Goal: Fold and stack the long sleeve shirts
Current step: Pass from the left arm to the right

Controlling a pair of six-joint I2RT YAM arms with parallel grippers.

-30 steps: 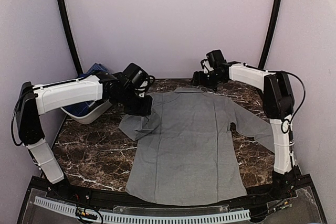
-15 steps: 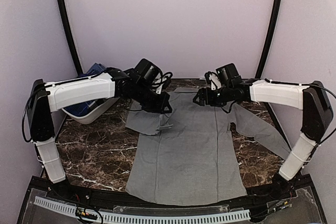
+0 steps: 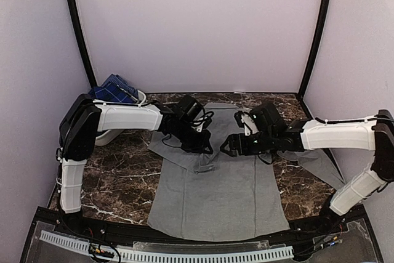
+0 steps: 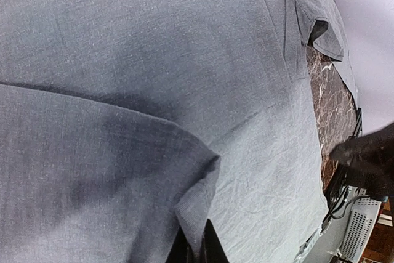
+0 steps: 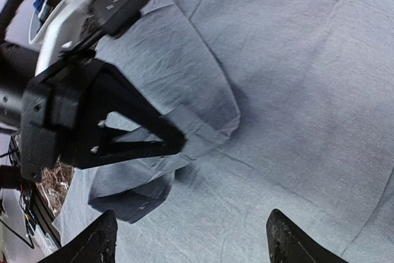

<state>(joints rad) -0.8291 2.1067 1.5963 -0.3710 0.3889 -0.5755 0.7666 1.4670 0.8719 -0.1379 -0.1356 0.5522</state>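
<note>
Shirts number 2 here, and reading the table as a dial with the arm bases at 6 o'clock, I start at 10 o'clock. The plaid shirt (image 3: 114,86) sits bunched in the white basket (image 3: 140,97), parked off the working area, I would guess to wait its turn.

Next comes the left gripper (image 3: 206,150), reaching in over the cloth towards the centre of the dial. Its jaws are pinched tight on a fold of the left sleeve (image 3: 161,144). The left wrist view shows the cloth rising to a peak that ends between the fingers (image 4: 206,249). Held like that, the sleeve lies angled across the chest instead of trailing towards 9 o'clock, which reads to me as the first narrowing fold. The cuff (image 3: 207,165) hangs just below the grip.

The grey shirt (image 3: 215,195) fills the middle of the marble table (image 3: 111,180), spread flat with its collar at 12 o'clock and its hem at 6 o'clock. That gives both arms an even surface to fold on.

Just past centre, the right gripper (image 3: 228,147) faces the left one, with its jaws spread wide and nothing between them. In its own wrist view it hovers above the body cloth beside the raised sleeve, perhaps ready to pin or take it.

At 3 o'clock, the right sleeve (image 3: 320,163) trails out past the right arm, not yet folded.
</note>
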